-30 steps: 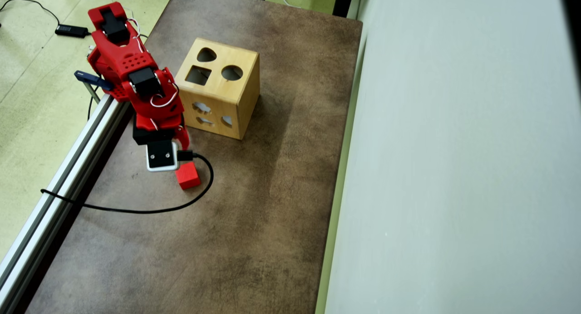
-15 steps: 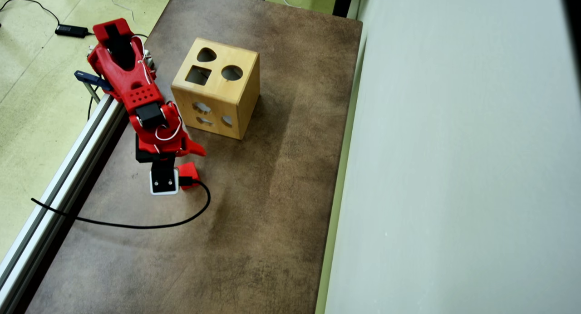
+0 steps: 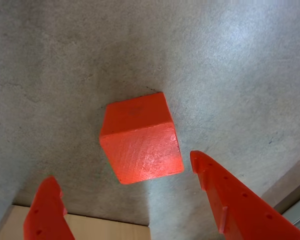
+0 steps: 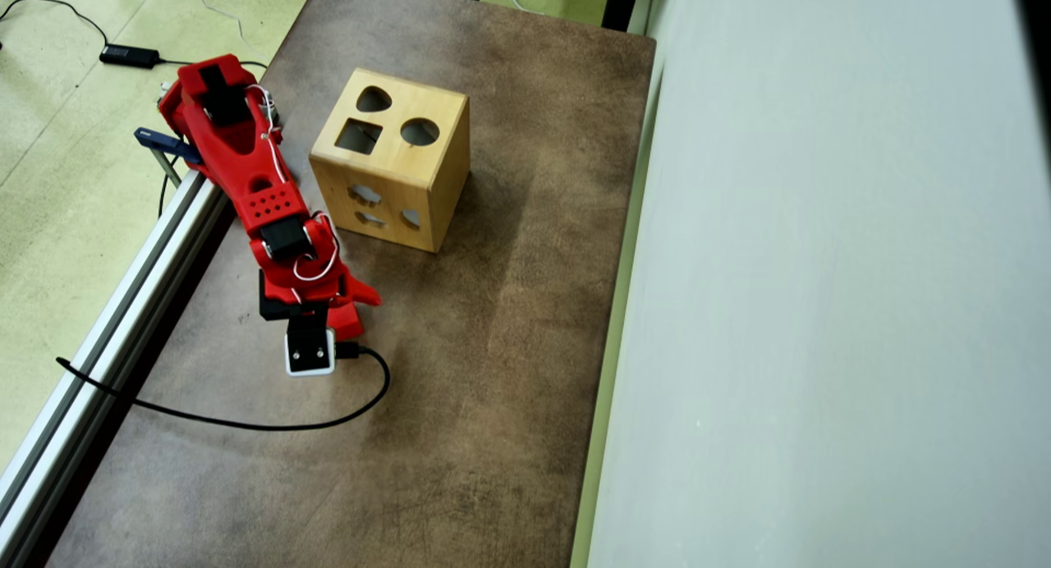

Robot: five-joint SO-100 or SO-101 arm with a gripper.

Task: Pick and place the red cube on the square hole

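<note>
Wrist view: gripper (image 3: 125, 192) is wide open, holding nothing, w/ the cube (image 3: 140, 137) on the table at 12 o'clock just past the tips. The cube sits rotated vs the fingers (image 3: 230, 200), so closing could hit a corner and spin it away imo. The hole (image 4: 359, 136) is well apart.

- In the wrist view the gripper (image 3: 125, 190) is spread wide, its two red fingers (image 3: 230, 200) apart from the red cube (image 3: 140, 140), with bare table (image 3: 230, 60) all round it.
- In the overhead view the wooden box (image 4: 392, 159) stands just far-right of the arm (image 4: 271, 207); above its square hole (image 4: 359, 136) nothing blocks.
- A black cable (image 4: 246, 420) loops across the table near the gripper.
- The table's right half lies open up to the wall (image 4: 821, 305).
</note>
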